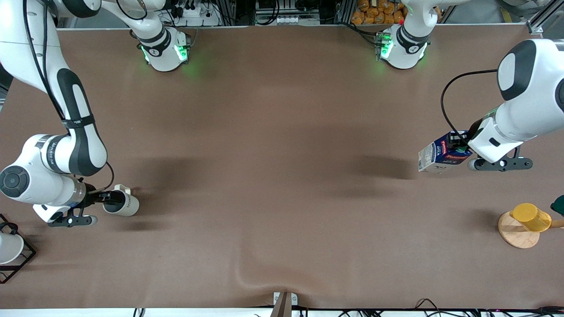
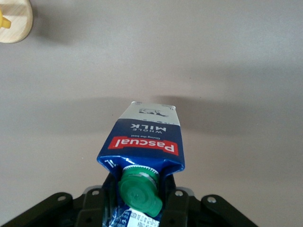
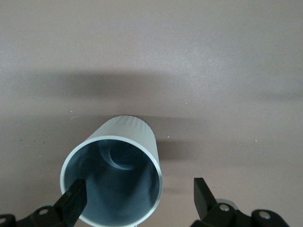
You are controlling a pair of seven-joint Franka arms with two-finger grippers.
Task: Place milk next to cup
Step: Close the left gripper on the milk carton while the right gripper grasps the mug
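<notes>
Front view: left claw (image 1: 460, 147) clamped on milk (image 1: 443, 156), carton tilted above the surface (image 1: 282, 176); right claw (image 1: 103, 197) spread apart, one finger (image 3: 73, 205) inside cup (image 1: 121, 202).

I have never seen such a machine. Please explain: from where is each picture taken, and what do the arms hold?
These are two robot arms at a brown table. The large picture looks down from across the table; the two others come from cameras on the wrists. The left gripper holds a milk carton by its top, above the table. The right gripper is open at a pale cup. Also there: a yellow cup on a wooden stand, and a white cup in a wire rack.
</notes>
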